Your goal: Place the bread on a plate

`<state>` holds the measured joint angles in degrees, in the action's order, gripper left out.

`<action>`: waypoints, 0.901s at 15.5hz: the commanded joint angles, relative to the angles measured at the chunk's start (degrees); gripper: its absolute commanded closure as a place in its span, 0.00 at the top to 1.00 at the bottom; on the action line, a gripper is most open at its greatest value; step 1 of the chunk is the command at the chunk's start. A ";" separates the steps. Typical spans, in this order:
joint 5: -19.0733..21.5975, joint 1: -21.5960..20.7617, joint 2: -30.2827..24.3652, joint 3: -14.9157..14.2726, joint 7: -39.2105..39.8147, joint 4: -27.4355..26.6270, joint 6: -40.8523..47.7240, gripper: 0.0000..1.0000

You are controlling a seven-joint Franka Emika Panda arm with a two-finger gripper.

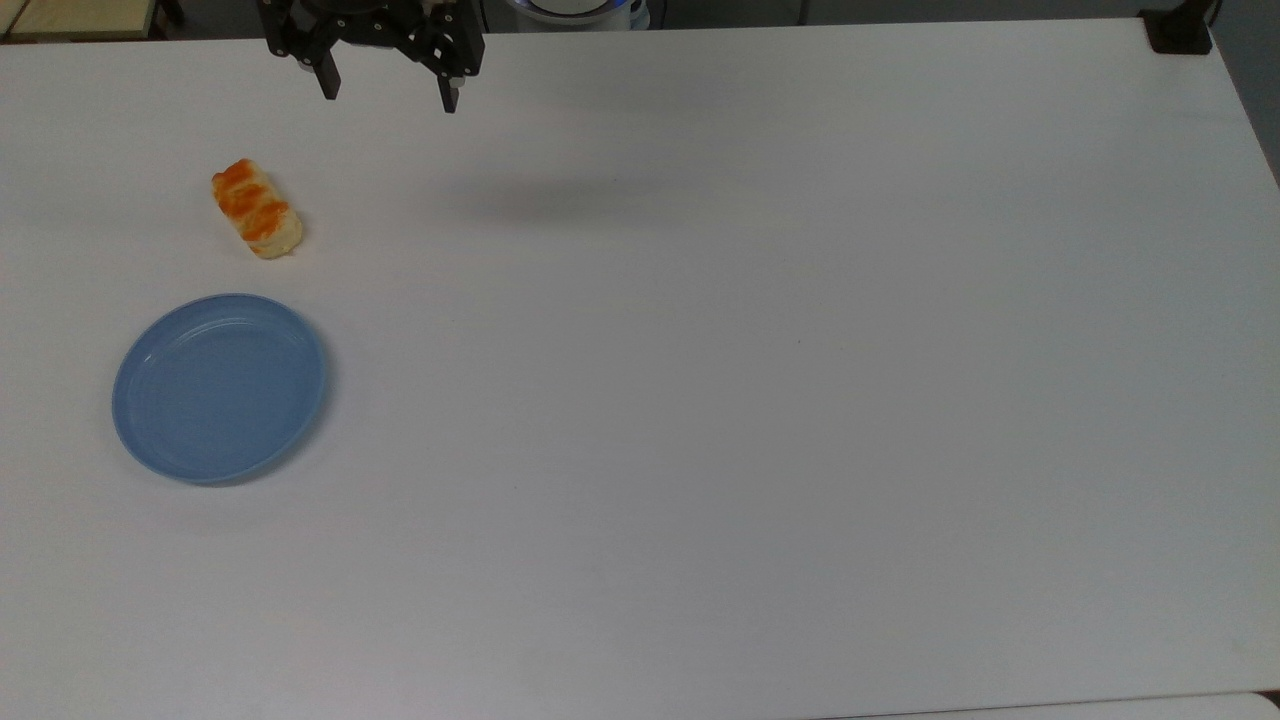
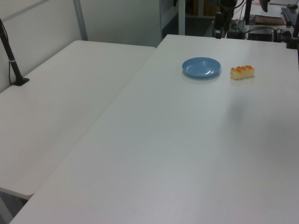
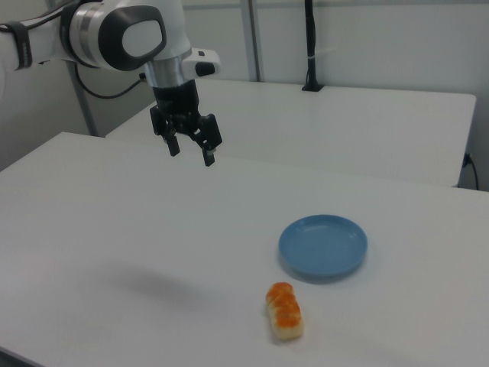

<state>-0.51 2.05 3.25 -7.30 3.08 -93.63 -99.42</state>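
The bread (image 1: 257, 209), a small pale roll with orange-brown stripes, lies on the white table toward the top view's left. Just below it in that view sits the light-blue plate (image 1: 220, 387), bare, a short gap between the two. The left view shows the plate (image 2: 201, 67) to the left of the bread (image 2: 242, 72); in the right view the bread (image 3: 284, 311) lies in front of the plate (image 3: 323, 245). My gripper (image 1: 390, 93) hangs open and holds nothing, high above the table at the top view's upper edge, to the right of the bread. In the right view the gripper (image 3: 191, 152) is well above the surface.
The white table (image 1: 760, 400) stretches wide to the top view's right. A second white table (image 2: 60, 98) adjoins it on the left view's left. A black post on a base (image 1: 1180, 30) stands at the top view's far right corner.
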 commanded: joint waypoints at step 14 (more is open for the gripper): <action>0.60 -0.47 -1.41 -1.31 0.78 -0.15 1.16 1.00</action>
<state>-0.52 2.06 2.72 -7.54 3.08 -93.55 -99.42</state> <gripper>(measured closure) 0.000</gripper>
